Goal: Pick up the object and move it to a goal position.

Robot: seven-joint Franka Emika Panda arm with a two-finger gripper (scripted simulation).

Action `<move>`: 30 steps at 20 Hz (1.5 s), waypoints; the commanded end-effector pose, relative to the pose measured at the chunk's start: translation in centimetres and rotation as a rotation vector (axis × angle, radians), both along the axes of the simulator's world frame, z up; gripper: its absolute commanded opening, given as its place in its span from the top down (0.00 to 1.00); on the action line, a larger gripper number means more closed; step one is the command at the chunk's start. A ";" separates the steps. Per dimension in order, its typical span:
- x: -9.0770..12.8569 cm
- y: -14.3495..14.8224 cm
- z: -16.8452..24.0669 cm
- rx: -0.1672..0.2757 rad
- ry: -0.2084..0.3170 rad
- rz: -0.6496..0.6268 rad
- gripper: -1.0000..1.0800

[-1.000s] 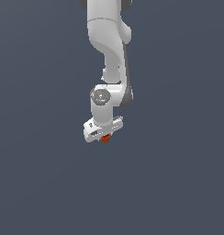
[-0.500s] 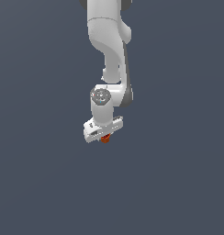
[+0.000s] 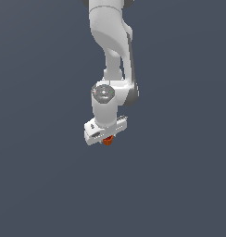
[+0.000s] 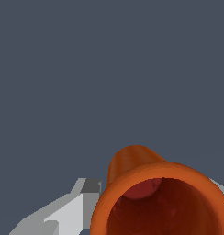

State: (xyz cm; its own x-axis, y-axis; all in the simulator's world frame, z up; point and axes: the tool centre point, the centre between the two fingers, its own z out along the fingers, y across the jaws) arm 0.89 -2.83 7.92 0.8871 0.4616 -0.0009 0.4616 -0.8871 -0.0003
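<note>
A flat, even slate-grey surface (image 3: 45, 185) fills the exterior view from edge to edge; it shows no edge, seam, horizon or texture, so worktop, floor or plain backdrop cannot be told apart; the same grey surface (image 4: 109, 69) fills most of the wrist view; whether anything rests directly on it cannot be told.

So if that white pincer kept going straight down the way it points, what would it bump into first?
Nothing shows below it. The pincer grips the small orange cup, and beyond that both views show only plain grey, so the way looks free, though depth is unclear.
</note>
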 end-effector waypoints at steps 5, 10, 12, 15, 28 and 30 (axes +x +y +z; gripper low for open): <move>3.0 1.1 4.5 0.001 -0.001 0.000 1.00; 5.5 2.1 8.2 0.001 -0.001 0.000 1.00; 6.4 2.4 9.5 0.001 -0.001 0.000 1.00; 7.7 2.9 11.3 0.001 -0.001 0.000 1.00; 11.5 4.1 16.2 0.001 -0.001 0.000 1.00; 11.7 4.2 16.6 0.001 -0.001 0.000 1.00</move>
